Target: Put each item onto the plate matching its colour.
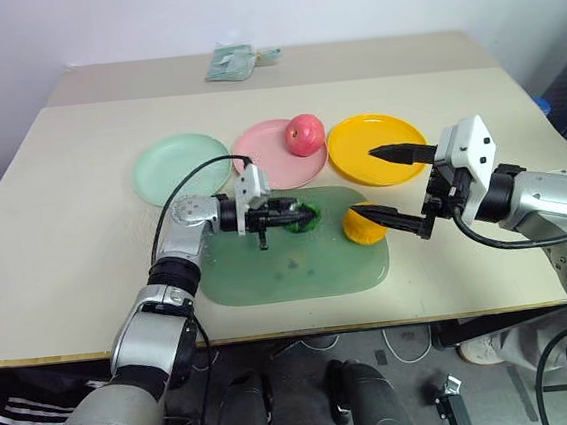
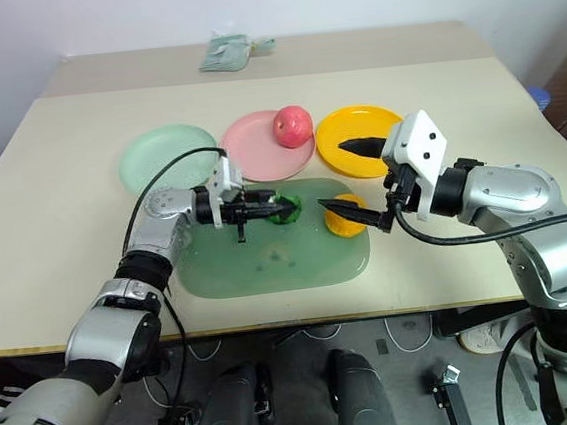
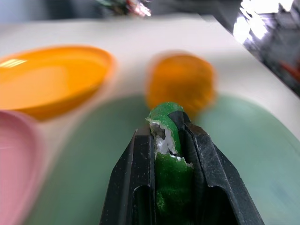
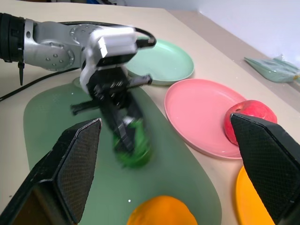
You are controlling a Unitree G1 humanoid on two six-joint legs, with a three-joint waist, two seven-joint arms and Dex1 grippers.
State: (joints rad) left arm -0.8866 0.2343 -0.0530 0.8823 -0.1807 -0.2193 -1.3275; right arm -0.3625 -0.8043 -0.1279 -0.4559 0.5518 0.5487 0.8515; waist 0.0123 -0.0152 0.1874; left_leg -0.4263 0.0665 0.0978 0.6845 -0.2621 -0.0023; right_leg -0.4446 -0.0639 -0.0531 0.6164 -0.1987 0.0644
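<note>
From the head camera, left eye: a beige desk carries three round shallow plastic plates in a row toward the far edge — a mint green plate (image 1: pixel 181 166), a pink plate (image 1: pixel 273 153) with a red-pink toy apple (image 1: pixel 305 134) already on it, and a yellow plate (image 1: pixel 376 147), bare. Nearer the front edge lies a translucent green rounded-rectangle mat (image 1: pixel 293 257). On the mat, the left hand (image 1: pixel 299 214) is clamped on the dark green toy ball (image 1: pixel 304 217). The yellow-orange toy fruit (image 1: pixel 363 225) sits at the mat's right edge, just beside the ball. The right hand (image 1: pixel 391 184) hovers above that fruit with its fingers wide apart, holding nothing.

The right eye shows the same layout; a crumpled greenish wrapper (image 2: pixel 226 53) lies at the desk's far edge, well clear of the work.

Left wrist camera: the ball's skin is squashed between the two black fingers (image 3: pixel 136 173) and a pale lining shows at the fold — so it looks soft, light and hollow. A pinch on the skin may slip or tear; gripping across the full body would likely hold better.

Right wrist camera: the way to the mint plate seems open, running back past the left arm; the pink plate and apple lie close beside that route.
</note>
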